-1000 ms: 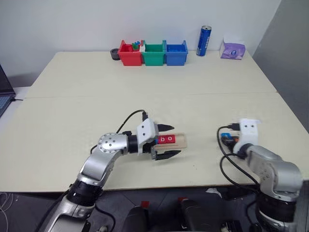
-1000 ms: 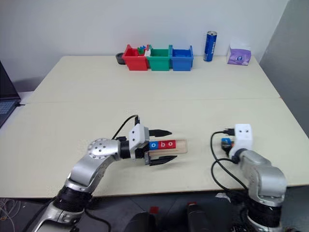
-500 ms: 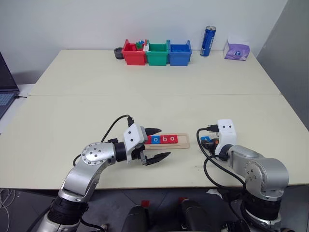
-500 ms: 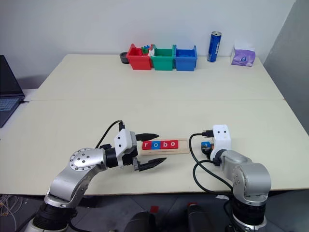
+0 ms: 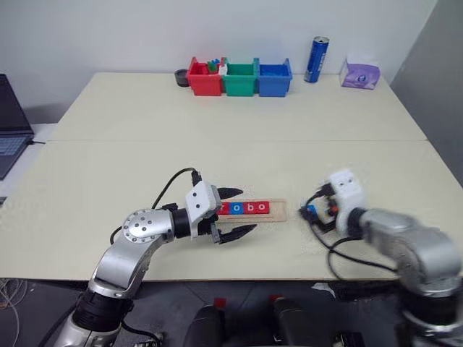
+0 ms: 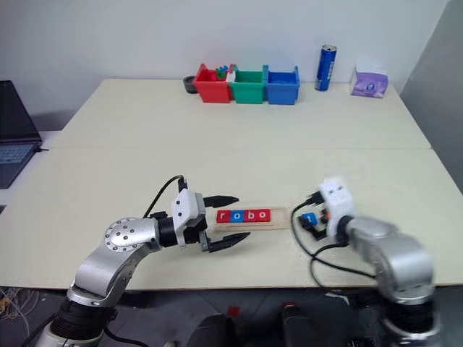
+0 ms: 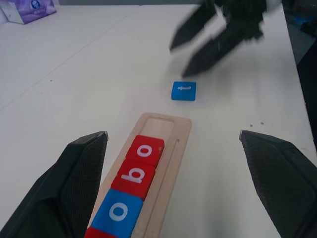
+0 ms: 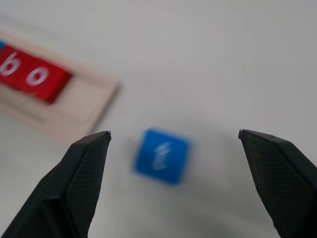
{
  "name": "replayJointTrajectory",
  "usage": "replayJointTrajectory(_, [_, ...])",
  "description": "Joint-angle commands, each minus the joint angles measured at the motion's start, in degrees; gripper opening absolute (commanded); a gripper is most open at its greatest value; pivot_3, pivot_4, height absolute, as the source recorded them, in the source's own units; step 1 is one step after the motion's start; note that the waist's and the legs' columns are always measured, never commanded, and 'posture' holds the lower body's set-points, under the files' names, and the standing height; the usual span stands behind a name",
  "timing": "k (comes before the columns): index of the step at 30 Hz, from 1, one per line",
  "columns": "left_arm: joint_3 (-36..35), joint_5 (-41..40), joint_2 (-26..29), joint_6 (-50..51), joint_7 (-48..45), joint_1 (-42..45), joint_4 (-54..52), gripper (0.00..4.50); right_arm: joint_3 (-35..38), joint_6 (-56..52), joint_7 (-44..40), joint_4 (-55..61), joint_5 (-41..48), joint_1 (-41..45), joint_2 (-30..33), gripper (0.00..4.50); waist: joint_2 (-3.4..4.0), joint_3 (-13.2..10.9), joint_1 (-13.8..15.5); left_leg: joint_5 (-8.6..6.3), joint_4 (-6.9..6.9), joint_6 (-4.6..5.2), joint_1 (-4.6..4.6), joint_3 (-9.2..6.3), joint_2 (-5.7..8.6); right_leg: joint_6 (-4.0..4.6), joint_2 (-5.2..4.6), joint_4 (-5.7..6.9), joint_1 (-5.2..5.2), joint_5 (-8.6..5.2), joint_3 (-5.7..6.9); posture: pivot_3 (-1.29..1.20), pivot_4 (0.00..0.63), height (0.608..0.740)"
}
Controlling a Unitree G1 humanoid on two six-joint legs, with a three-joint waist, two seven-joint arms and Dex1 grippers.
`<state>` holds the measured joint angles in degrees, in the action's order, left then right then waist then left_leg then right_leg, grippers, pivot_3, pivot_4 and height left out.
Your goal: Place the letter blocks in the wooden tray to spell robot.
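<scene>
Both grippers, left (image 6: 226,219) and right (image 7: 210,37), wide open, empty; t block (image 8: 161,155) beside tray (image 7: 171,144).

Blue t block (image 8: 161,156) on the table between the wide-spread right pincer (image 8: 183,186) fingers, beside the wooden tray (image 8: 74,111).

red and blue letter blocks (image 7: 134,176) with white letters, pale wooden tray (image 7: 174,144).
</scene>
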<state>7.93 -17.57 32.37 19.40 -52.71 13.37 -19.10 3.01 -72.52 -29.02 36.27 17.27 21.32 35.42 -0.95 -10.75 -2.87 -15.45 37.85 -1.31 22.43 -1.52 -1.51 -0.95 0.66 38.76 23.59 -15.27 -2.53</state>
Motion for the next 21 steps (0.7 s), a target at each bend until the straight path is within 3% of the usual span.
replayJointTrajectory(1, [-0.02, -0.29, -0.12, -1.57, -0.52, 1.45, -0.15, 4.50, -1.97, 17.30, -12.72, -5.26, 1.77, -0.11, 5.57, 4.47, -0.15, 0.00, 0.02, 0.00, -0.02, 0.01, 0.00, -0.04, -0.07, 0.00, 0.07, -0.03, -0.02, 0.00, 0.04, 0.00, 0.150, 0.740])
replayJointTrajectory(4, [0.34, -0.27, -0.28, -1.78, -0.85, 1.99, 0.16, 4.50, -3.86, 32.42, -22.06, -13.26, 0.80, -1.74, 8.85, 4.47, -0.16, -0.02, 0.02, -0.01, -0.05, 0.02, -0.01, -0.07, -0.14, 0.00, 0.14, -0.03, -0.02, 0.00, 0.05, 0.00, 0.150, 0.740])
replayJointTrajectory(9, [0.38, -1.17, 0.34, -1.64, -2.20, 2.35, -0.38, 4.50, -7.22, 50.39, -33.63, -28.86, -0.51, -0.41, 8.55, 4.47, -0.20, -0.04, 0.07, -0.01, 0.00, 0.01, -0.01, -0.02, -0.12, 0.01, 0.11, 0.00, -0.03, 0.01, 0.01, 0.00, 0.150, 0.740])
replayJointTrajectory(15, [0.67, -0.93, 1.04, -2.64, -4.64, 3.43, -0.01, 4.50, -11.79, 63.04, -38.38, -45.33, -5.33, 4.97, 5.84, 4.47, -0.20, -0.05, 0.16, 0.00, 0.07, 0.01, -0.08, 0.01, -0.12, 0.02, 0.10, 0.12, -0.04, 0.02, -0.02, 0.00, 0.150, 0.740])
replayJointTrajectory(21, [-0.06, -0.96, 1.94, -2.60, -5.43, 3.97, 0.39, 4.50, -13.00, 69.57, -40.93, -53.63, -7.57, 6.32, 4.87, 4.47, -0.20, -0.05, 0.75, 0.00, 0.06, 0.00, -0.07, 0.00, -0.12, 0.19, 0.09, 0.13, -0.04, 0.12, -0.02, 0.00, 0.150, 0.740])
